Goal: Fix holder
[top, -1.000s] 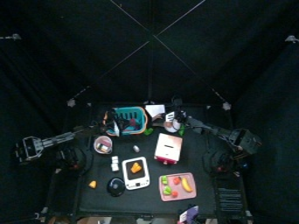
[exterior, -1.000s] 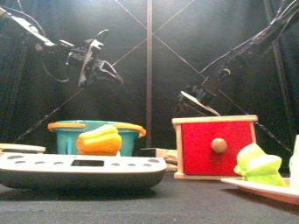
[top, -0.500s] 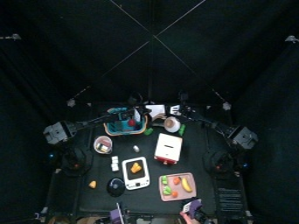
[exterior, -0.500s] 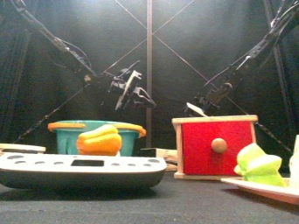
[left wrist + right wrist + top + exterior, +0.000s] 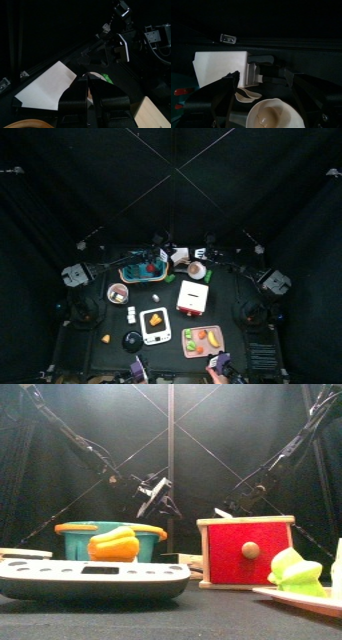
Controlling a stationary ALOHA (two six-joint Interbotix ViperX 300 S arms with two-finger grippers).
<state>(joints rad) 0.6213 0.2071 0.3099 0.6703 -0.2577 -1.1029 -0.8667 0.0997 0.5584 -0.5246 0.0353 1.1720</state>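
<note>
The holder (image 5: 144, 269), a teal latticed basket with an orange rim, stands at the table's back left; in the front view a yellow-orange piece lies on the white device in front of the holder. My left gripper (image 5: 162, 256) hangs in the air above the holder's far right corner. In the front view the left gripper (image 5: 154, 492) is clear of the rim, and the left wrist view shows the left gripper (image 5: 89, 95) with jaws part open and nothing seen between them. My right gripper (image 5: 201, 254) hovers behind the white cup (image 5: 271, 116), and the right gripper (image 5: 262, 86) stands wide open and empty.
A red box with a wooden frame (image 5: 247, 552) stands right of the holder. A white knife block lies at the table's back. A pink bowl (image 5: 118, 293), a white device (image 5: 155, 326) and a pink fruit tray (image 5: 203, 341) fill the front.
My left arm has swung in from the table's left side to above the holder's back right corner. The right gripper has edged inward behind the cup and stayed open.
</note>
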